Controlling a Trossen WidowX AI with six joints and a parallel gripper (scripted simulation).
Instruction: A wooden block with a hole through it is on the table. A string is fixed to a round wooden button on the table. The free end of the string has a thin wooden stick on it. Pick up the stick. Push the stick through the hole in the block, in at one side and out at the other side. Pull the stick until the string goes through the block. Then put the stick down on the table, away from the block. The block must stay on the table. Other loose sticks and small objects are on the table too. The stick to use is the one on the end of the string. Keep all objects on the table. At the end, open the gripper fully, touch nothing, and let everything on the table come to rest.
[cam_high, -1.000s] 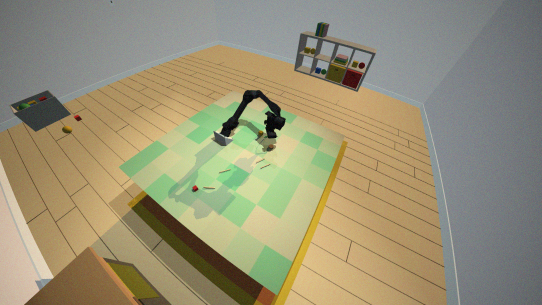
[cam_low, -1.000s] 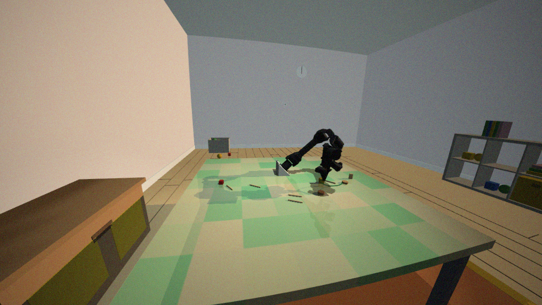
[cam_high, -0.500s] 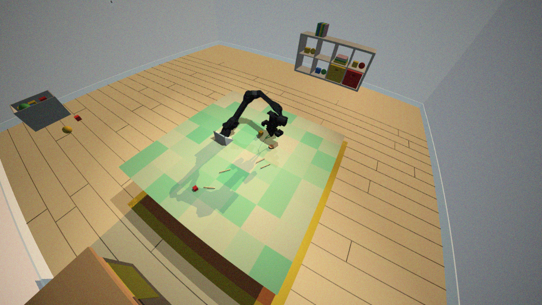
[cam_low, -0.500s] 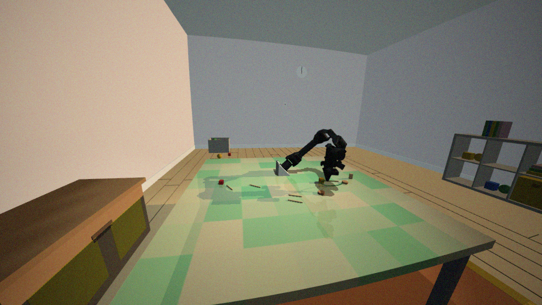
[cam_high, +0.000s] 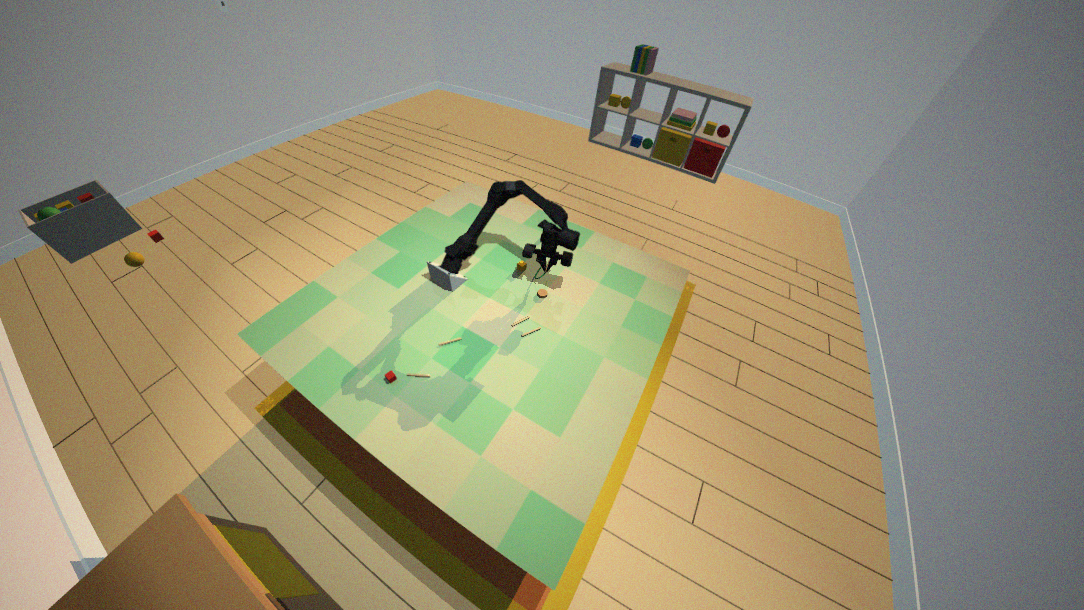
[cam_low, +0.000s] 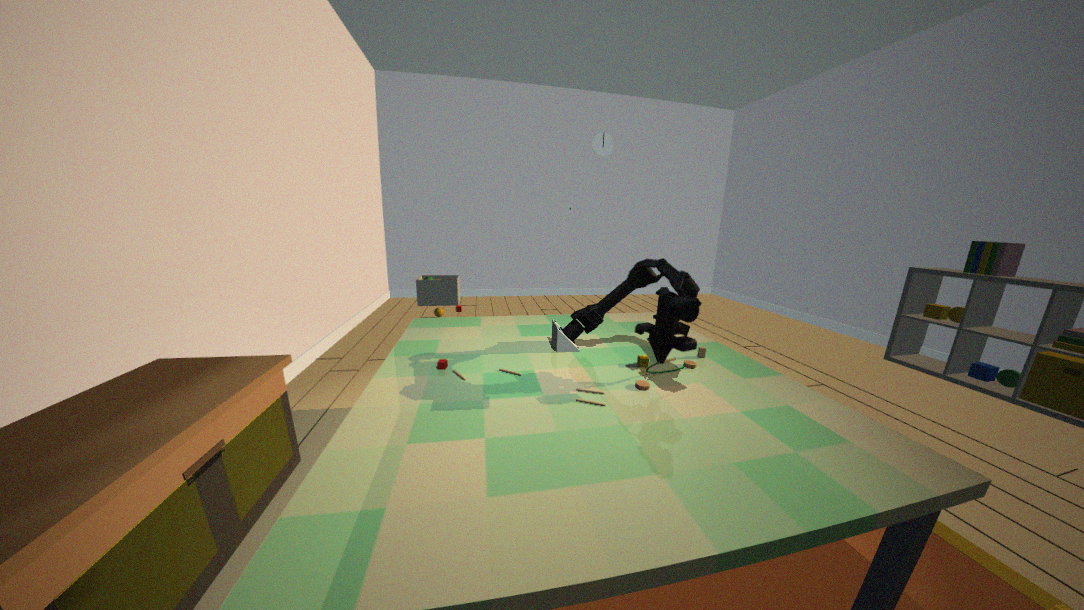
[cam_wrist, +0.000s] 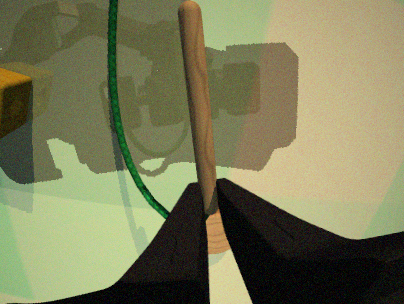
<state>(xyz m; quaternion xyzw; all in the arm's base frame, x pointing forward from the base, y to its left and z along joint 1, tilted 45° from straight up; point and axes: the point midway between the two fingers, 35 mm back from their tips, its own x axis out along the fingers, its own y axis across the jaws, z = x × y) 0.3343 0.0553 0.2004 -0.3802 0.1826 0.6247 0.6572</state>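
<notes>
My gripper (cam_high: 545, 268) (cam_low: 661, 361) (cam_wrist: 207, 190) is shut on one end of the wooden stick (cam_wrist: 195, 75), low over the table; the stick's rounded end points away from the fingers. The green string (cam_wrist: 114, 85) (cam_low: 667, 371) curves from behind the fingers and, in the exterior view, reaches a round wooden button (cam_low: 689, 364). A yellow block (cam_high: 520, 266) (cam_low: 642, 361) (cam_wrist: 12, 100) stands left of the gripper. A small brown block (cam_low: 701, 352) stands behind the button. No hole shows in either block. A round wooden piece (cam_wrist: 217, 237) shows below the fingertips.
A round wooden disc (cam_high: 542, 293) (cam_low: 642, 385) lies in front of the gripper. Loose sticks lie nearer the cameras, among them one stick (cam_high: 530, 332) (cam_low: 589, 402) and another (cam_high: 450, 341) (cam_low: 510, 371). A red cube (cam_high: 390, 376) (cam_low: 442, 364) sits further left.
</notes>
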